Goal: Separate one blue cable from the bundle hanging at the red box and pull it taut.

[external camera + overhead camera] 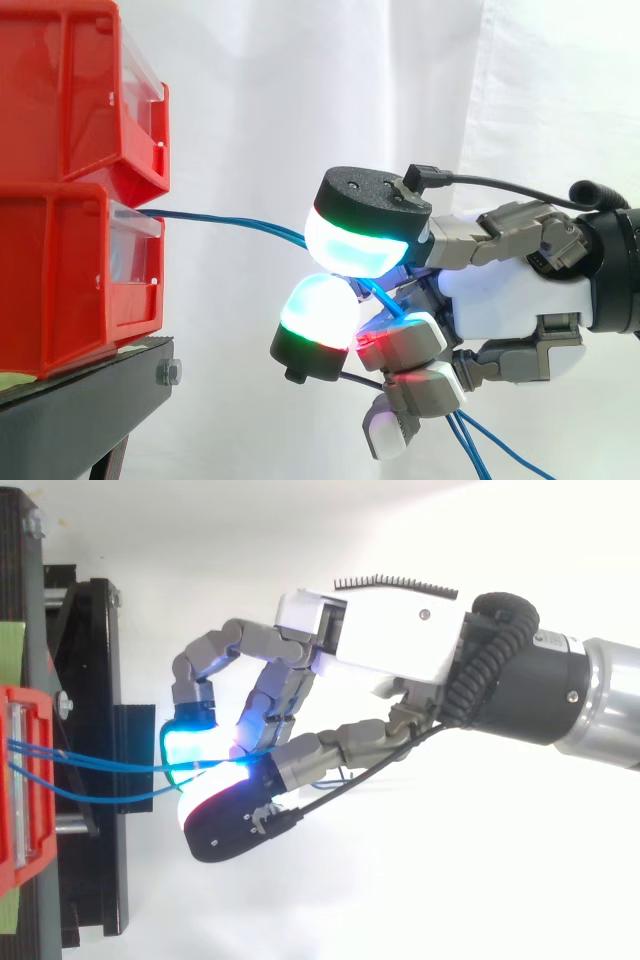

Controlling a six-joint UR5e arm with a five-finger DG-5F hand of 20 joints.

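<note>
A black stand point(95, 392) fills the lower left corner of the side view, its top edge sloping up toward the right, with a silver bolt point(170, 373) on its right end. In the top view it runs down the left edge as dark plates and brackets point(95, 680). A red bin point(50, 285) sits directly on it, overhanging nothing to the right. A second red bin point(60, 90) is stacked on the first, at upper left. A pale green strip point(10, 382) shows between the lower bin and the stand.
</note>
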